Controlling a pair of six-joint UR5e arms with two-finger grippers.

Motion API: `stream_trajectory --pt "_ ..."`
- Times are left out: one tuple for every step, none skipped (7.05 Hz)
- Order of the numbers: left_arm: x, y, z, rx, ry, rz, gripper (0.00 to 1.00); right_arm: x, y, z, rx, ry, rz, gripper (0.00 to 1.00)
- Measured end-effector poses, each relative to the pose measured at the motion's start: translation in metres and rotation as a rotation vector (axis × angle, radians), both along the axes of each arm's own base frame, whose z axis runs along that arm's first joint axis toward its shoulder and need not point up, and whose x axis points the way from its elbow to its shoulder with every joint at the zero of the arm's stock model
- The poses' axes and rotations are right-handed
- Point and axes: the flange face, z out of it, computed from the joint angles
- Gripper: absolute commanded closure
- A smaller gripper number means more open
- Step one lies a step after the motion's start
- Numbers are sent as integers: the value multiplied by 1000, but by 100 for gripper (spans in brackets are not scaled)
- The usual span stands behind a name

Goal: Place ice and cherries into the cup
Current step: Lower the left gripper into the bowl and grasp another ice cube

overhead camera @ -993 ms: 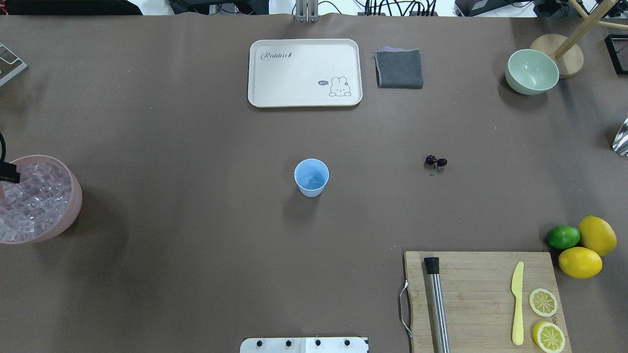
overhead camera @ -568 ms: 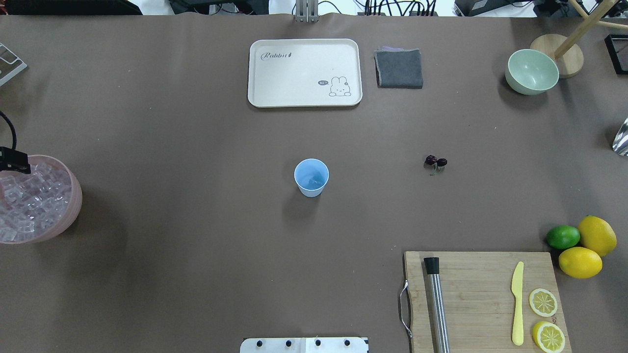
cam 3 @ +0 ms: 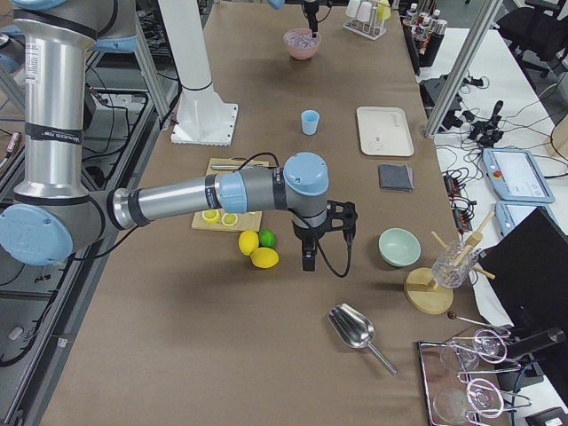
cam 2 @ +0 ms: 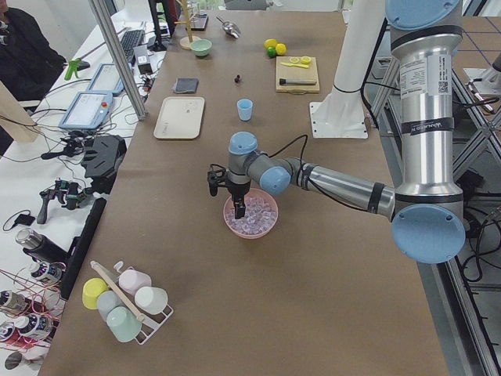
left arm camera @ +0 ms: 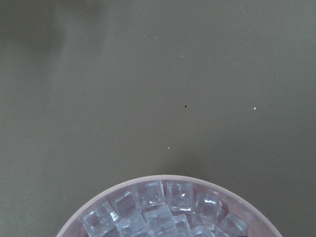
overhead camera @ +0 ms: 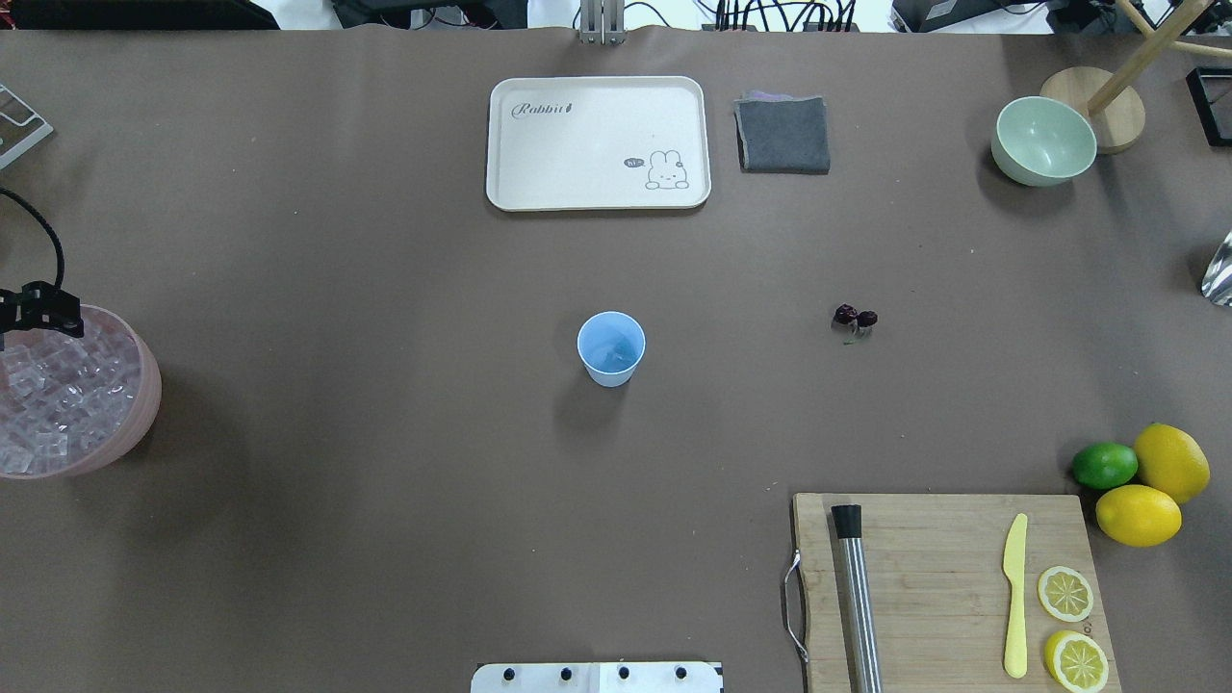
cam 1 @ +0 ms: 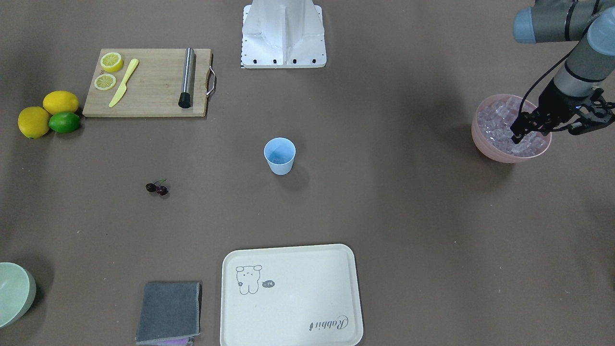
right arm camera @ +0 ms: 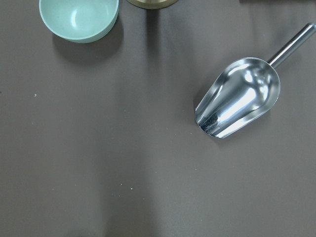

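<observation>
**Ice first, cherries after: grip notes**

Far left of the counter (overhead camera: 385,500), the pink bowl (overhead camera: 146,409) is heaped with ice (overhead camera: 53,404). The cubes look hard, light and slick, so I'd pinch one square across two flat faces or it'll squirt out. The left arm stretches low over the counter with its wrist bent down. The left tool (cam 1: 516,138) points straight down, tips at the top cubes near the bowl's rim. It's released, not clenched on a cube.

In the middle, the cup (overhead camera: 610,348) stands upright, well apart from the bowl. It's thin plastic and probably tips easily, so drop things in from above. I can't make out whether anything's in it.

To its right, the cherries (overhead camera: 856,318) lie on the bare counter, tiny, soft and likely to roll. I'd take them where the stems join.

Far right, the right arm is elbow-bent, with the right tool (cam 3: 308,259) aimed down beside the lemons (cam 3: 253,250). It's released, not clenched.
</observation>
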Motion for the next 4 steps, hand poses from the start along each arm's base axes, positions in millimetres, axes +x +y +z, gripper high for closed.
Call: stream_trajectory --pt "0 2 4 -8 -1 6 15 0 0 1 -4 -1 0 0" --pt "-2 5 9 -17 -5 9 15 0 2 4 -10 -4 0 0" --pt "-3 7 12 -23 -7 10 15 0 4 5 -15 -6 0 0" --pt "-4 8 14 -27 -9 10 15 0 4 7 -18 -7 0 0"
